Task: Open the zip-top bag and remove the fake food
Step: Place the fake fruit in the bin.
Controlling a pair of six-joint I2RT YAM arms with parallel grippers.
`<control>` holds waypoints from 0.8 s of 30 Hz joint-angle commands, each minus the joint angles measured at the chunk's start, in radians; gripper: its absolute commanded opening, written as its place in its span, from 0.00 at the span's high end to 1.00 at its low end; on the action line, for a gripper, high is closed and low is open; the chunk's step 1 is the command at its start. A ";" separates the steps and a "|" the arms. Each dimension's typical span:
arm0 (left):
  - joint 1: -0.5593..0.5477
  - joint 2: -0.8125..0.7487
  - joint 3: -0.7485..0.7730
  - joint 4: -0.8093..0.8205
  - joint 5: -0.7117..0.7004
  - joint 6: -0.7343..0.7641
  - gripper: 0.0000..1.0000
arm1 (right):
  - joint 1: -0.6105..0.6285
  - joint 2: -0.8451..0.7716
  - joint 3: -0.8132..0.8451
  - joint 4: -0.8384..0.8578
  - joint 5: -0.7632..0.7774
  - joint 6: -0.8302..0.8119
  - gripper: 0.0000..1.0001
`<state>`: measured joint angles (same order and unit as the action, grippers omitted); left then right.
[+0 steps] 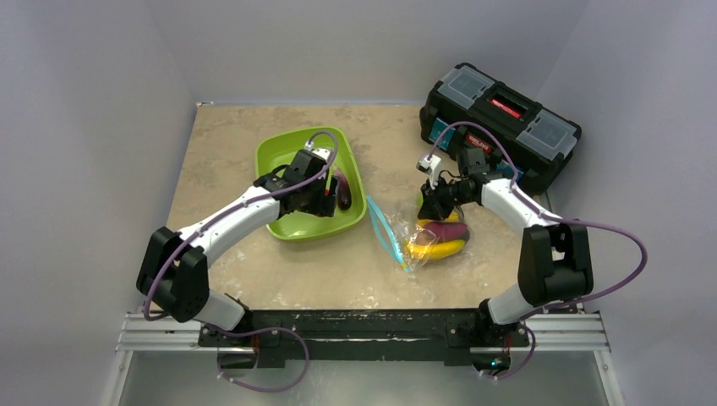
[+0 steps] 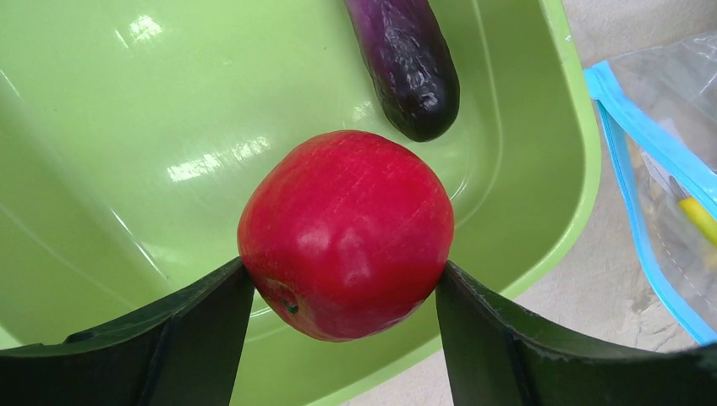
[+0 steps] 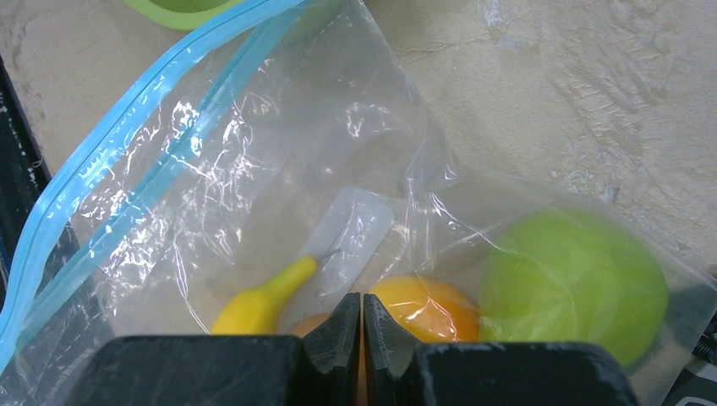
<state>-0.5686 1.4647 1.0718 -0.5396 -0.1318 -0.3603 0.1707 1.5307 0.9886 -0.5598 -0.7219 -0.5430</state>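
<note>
My left gripper (image 2: 342,271) is shut on a red apple (image 2: 347,233), held above the lime-green tray (image 2: 84,127). A purple eggplant (image 2: 410,68) lies in the tray beyond it. The zip-top bag (image 3: 254,152) lies to the right of the tray, its teal zipper strip (image 3: 110,144) parted and facing the tray. Inside it are a yellow banana (image 3: 254,304), an orange piece (image 3: 427,309) and a green pear (image 3: 575,283). My right gripper (image 3: 362,300) is shut on the bag's film at its far end (image 1: 435,203).
A black toolbox (image 1: 507,118) with clear lid compartments stands at the back right, close behind my right arm. The tray (image 1: 283,156) sits left of centre on the beige tabletop. Grey walls enclose the table on three sides.
</note>
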 commanded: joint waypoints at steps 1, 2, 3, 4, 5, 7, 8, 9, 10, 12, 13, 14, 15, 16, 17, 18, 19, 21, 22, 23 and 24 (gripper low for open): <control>0.016 0.016 0.047 0.022 0.021 -0.036 0.67 | -0.004 -0.032 -0.010 0.005 -0.019 -0.011 0.94; 0.017 0.020 0.047 0.023 0.022 -0.038 0.65 | -0.005 -0.032 -0.010 0.005 -0.018 -0.012 0.94; 0.020 0.022 0.047 0.024 0.026 -0.042 0.62 | -0.005 -0.032 -0.010 0.005 -0.018 -0.012 0.94; 0.022 0.026 0.047 0.024 0.031 -0.044 0.60 | -0.006 -0.032 -0.009 0.003 -0.018 -0.012 0.94; 0.021 0.029 0.047 0.024 0.034 -0.045 0.58 | -0.005 -0.032 -0.010 0.003 -0.019 -0.012 0.94; 0.025 0.035 0.046 0.023 0.040 -0.049 0.55 | -0.005 -0.030 -0.010 0.003 -0.018 -0.012 0.94; 0.026 0.038 0.047 0.023 0.043 -0.050 0.54 | -0.005 -0.030 -0.009 0.004 -0.018 -0.012 0.94; 0.028 0.040 0.047 0.022 0.045 -0.051 0.53 | -0.005 -0.030 -0.008 0.004 -0.018 -0.014 0.94; 0.028 0.041 0.047 0.022 0.046 -0.054 0.52 | -0.005 -0.030 -0.008 0.003 -0.018 -0.014 0.94; 0.031 0.045 0.048 0.019 0.052 -0.058 0.50 | -0.007 -0.029 -0.008 0.001 -0.018 -0.014 0.94; 0.031 0.047 0.048 0.018 0.055 -0.058 0.49 | -0.007 -0.029 -0.009 0.002 -0.018 -0.014 0.94; 0.032 0.048 0.049 0.018 0.060 -0.058 0.47 | -0.007 -0.028 -0.007 0.001 -0.018 -0.015 0.94; 0.034 0.048 0.049 0.017 0.062 -0.058 0.46 | -0.007 -0.029 -0.007 0.001 -0.018 -0.015 0.94; 0.035 0.048 0.050 0.017 0.066 -0.058 0.43 | -0.008 -0.029 -0.007 0.000 -0.018 -0.015 0.94; 0.034 0.047 0.050 0.016 0.068 -0.060 0.40 | -0.008 -0.029 -0.007 -0.001 -0.018 -0.016 0.94; 0.036 0.046 0.050 0.014 0.072 -0.060 0.36 | -0.008 -0.029 -0.007 -0.002 -0.018 -0.016 0.94; 0.036 0.045 0.048 0.014 0.077 -0.060 0.33 | -0.007 -0.030 -0.007 -0.002 -0.018 -0.015 0.93; 0.037 0.038 0.044 0.016 0.083 -0.063 0.27 | -0.007 -0.030 -0.006 -0.002 -0.019 -0.018 0.93; 0.037 0.035 0.042 0.018 0.085 -0.063 0.21 | -0.007 -0.030 -0.005 -0.003 -0.020 -0.017 0.93; 0.037 0.032 0.040 0.020 0.088 -0.063 0.19 | -0.008 -0.032 -0.005 -0.005 -0.021 -0.018 0.93; 0.038 0.029 0.038 0.020 0.089 -0.064 0.14 | -0.008 -0.032 -0.005 -0.007 -0.021 -0.020 0.93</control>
<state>-0.5381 1.5116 1.0763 -0.5404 -0.0650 -0.4099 0.1688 1.5303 0.9848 -0.5602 -0.7219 -0.5434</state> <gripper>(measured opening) 0.794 0.070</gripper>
